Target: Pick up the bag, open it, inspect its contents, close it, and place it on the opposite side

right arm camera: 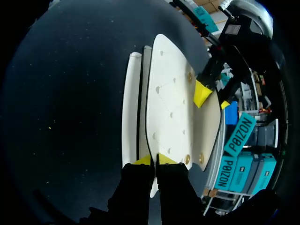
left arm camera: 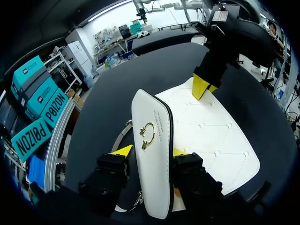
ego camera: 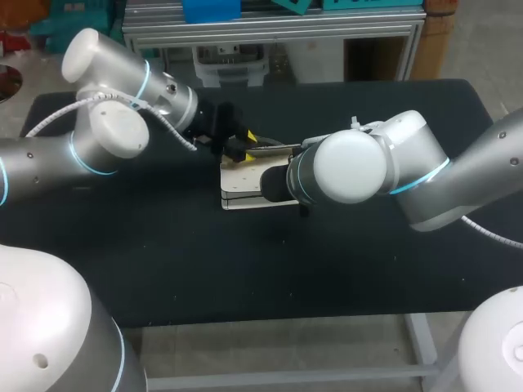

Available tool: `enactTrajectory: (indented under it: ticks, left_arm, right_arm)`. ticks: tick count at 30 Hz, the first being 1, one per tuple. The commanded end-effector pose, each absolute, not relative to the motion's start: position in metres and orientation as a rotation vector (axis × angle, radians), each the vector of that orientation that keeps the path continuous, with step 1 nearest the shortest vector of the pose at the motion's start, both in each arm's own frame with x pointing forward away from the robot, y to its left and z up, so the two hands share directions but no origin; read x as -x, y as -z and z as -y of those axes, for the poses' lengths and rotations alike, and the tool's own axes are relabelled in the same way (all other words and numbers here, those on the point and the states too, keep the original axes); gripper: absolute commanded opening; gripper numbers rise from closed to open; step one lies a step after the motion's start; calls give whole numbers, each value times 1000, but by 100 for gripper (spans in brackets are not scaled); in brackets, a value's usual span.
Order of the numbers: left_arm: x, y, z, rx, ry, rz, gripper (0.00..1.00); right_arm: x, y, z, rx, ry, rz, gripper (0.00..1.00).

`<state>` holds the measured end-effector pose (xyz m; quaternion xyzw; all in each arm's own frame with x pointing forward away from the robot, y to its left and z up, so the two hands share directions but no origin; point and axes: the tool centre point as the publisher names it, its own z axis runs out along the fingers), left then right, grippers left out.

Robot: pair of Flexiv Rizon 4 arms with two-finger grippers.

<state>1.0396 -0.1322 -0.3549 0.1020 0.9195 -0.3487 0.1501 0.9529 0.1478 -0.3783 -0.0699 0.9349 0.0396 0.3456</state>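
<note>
Head view: the bag (ego camera: 241, 188) lies near the table's (ego camera: 163, 261) middle, with the left hand (ego camera: 248, 145) at the bag's far edge.

Left wrist view: the left hand clamps narrowly on the raised flap (left arm camera: 151, 117), and the right hand (left arm camera: 206, 88) is at the opposite edge.

Right wrist view: the right hand pinches the quilted side (right arm camera: 171, 103) at its thin edge.

To open the bag well, I'd swing the flap slowly about its hinge while the right hand anchors the bag, so nothing slides or twists.
</note>
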Motion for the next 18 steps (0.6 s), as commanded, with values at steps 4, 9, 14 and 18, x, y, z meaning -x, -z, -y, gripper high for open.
enactTrajectory:
  ticks: [4,9,14,18]
  left_arm:
    - [-1051,361,136,-271,967,-2661,45]
    - [-1056,361,135,-245,962,-2671,25]
    - [-1059,363,133,-230,957,-2684,0]
    - [-1060,364,132,-205,966,-2707,0]
  right_arm:
    - [-952,380,-147,181,-106,-2422,0]
    - [-952,380,-147,181,-106,-2422,0]
    - [-952,380,-147,181,-106,-2422,0]
    - [-952,380,-147,181,-106,-2422,0]
